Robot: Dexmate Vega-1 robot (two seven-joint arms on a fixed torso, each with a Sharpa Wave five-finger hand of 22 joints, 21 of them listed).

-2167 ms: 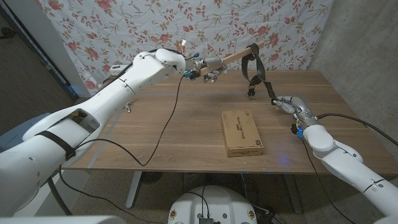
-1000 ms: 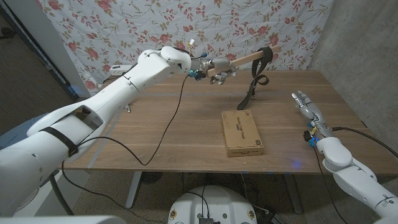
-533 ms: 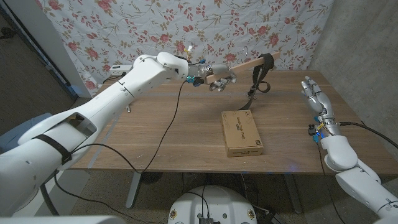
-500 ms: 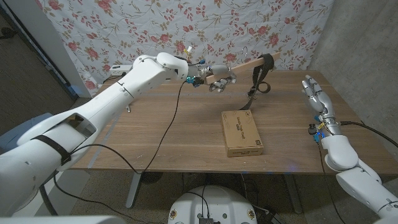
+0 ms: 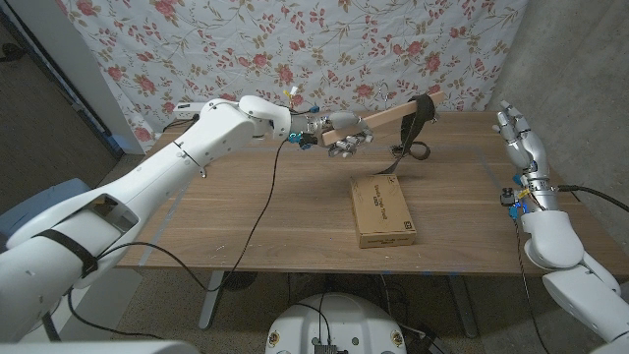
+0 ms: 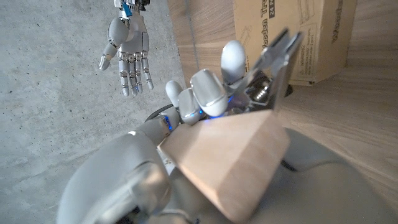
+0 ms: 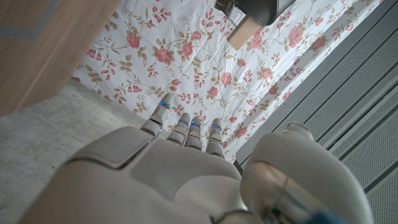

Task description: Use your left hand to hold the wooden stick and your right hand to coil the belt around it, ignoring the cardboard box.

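My left hand [image 5: 344,135] grips the near end of a pale wooden stick [image 5: 390,114] and holds it up over the back of the table, tip slanting up toward the right. A black belt [image 5: 417,117] is looped around the stick's far end, its loose tail [image 5: 393,163] dropping to the tabletop. From the left wrist view the stick's cut end [image 6: 227,155] fills the foreground under my fingers [image 6: 208,93]. My right hand [image 5: 520,140] is raised upright past the table's right edge, fingers spread, holding nothing; it also shows in the left wrist view [image 6: 127,51] and in the right wrist view [image 7: 180,168].
A flat cardboard box [image 5: 382,210] lies on the wooden table [image 5: 246,216] just under and in front of the belt's tail. A floral cloth [image 5: 197,39] hangs behind the table. A black cable [image 5: 257,211] trails from my left arm across the tabletop.
My right hand let go of the belt's tail, then rose and drew back to the right past the table edge. My left hand shifted the stick right and slightly lower.
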